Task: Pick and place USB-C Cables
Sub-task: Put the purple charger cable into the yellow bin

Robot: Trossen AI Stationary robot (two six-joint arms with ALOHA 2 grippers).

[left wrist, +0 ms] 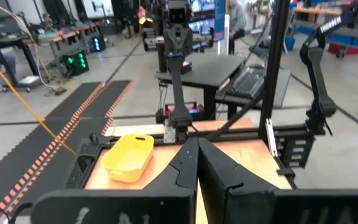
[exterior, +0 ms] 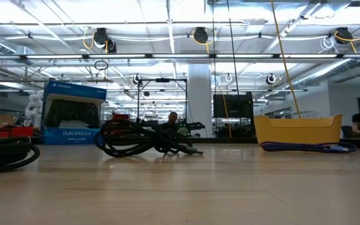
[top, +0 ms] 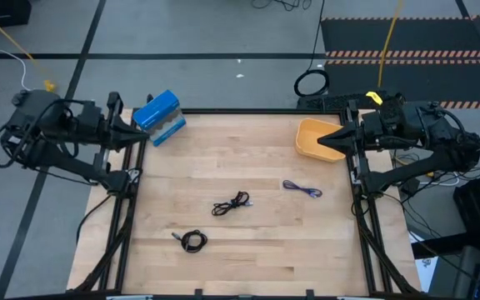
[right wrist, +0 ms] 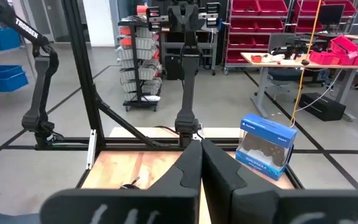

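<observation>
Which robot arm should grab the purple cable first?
Probably the right. The purple cable lies near the right gripper and the yellow bin. The left gripper waits across the table by the blue box.

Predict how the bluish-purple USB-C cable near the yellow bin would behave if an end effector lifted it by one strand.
The bluish-purple USB-C cable is thin and lies in a loose, flattened coil, so it would probably droop and partly uncoil rather than hold its shape. It looks light for its spread. Pushed on the smooth wooden table, it would likely slide and deform, not roll.
</observation>
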